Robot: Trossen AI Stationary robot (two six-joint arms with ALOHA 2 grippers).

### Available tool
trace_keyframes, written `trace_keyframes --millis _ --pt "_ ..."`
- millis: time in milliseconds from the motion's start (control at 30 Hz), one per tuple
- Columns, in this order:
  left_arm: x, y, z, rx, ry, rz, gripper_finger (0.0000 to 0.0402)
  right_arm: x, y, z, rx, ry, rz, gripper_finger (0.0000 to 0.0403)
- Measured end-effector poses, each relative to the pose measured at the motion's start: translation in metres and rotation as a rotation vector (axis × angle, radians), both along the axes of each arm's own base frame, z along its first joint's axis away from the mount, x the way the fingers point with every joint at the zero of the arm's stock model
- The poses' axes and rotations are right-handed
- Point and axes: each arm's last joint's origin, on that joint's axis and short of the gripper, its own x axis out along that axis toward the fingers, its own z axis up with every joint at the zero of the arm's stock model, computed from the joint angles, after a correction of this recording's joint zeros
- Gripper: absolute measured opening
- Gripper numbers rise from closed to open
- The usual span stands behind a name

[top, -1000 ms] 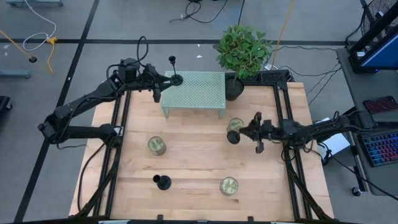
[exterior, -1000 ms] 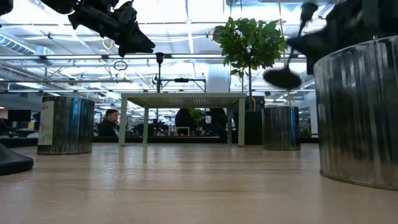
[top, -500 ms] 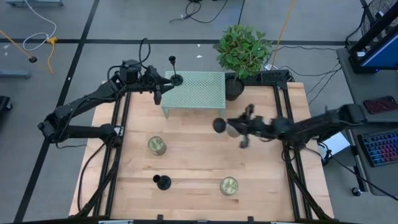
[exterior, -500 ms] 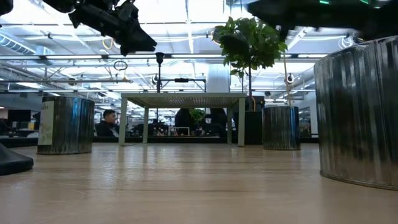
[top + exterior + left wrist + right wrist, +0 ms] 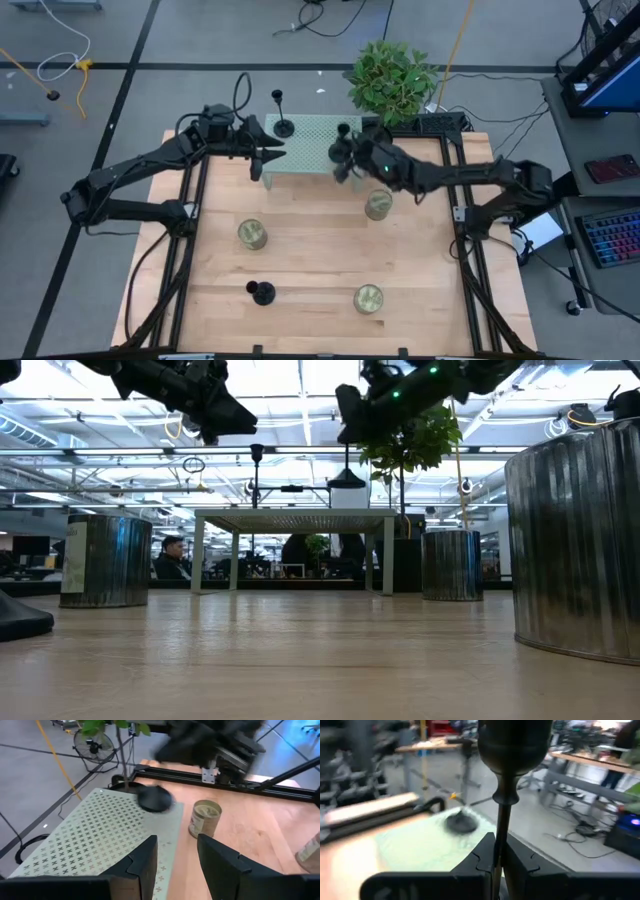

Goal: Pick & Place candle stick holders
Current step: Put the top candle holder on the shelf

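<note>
A black candle stick holder stands on its disc base at the far left corner of the green perforated stand. My right gripper is shut on a second holder over the stand's right end. A third holder stands on the table near the front. My left gripper is open and empty, in the air beside the stand's left end. It also shows in the left wrist view. My right gripper pinches the holder's thin stem between its two fingers, just below the cup. The fingers come from the table's right side and lie across the stem. The holder hangs upright, its disc base clear above the stand's top.
Three metal cans stand on the table: one at left middle, one at right middle, one near the front. A potted plant stands behind the stand's right end. People sit in the room beyond the table.
My right gripper has carried its holder from the table's right middle, past the can, toward the far left, and now holds it over the stand's right end. The holder was tilted and is now upright. My left gripper has shifted a little toward the front of the table.
</note>
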Motion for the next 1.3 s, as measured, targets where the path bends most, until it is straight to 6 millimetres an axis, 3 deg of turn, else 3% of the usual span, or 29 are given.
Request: trace_keyframes --millis 267,567,800,1133,1300 --pt "0.003 -0.006 0.0 0.0 0.0 -0.027 0.0145 -0.004 -0.049 -0.01 0.053 -0.008 -0.125 0.0012" --pt "0.007 -0.012 0.0 -0.007 -0.003 -0.053 0.0145 -0.01 -0.082 -0.025 0.119 -0.022 -0.137 0.0013" --pt "0.009 -0.015 0.0 -0.006 -0.004 -0.068 0.0145 -0.002 -0.104 -0.048 0.122 -0.039 -0.149 0.0013" --pt "0.008 -0.016 -0.001 -0.014 0.009 -0.07 0.0145 -0.005 -0.108 -0.046 0.11 -0.028 -0.156 0.0015" --pt "0.008 -0.016 -0.001 -0.014 0.01 -0.07 0.0145 -0.006 -0.108 -0.051 0.119 0.006 -0.159 0.004"
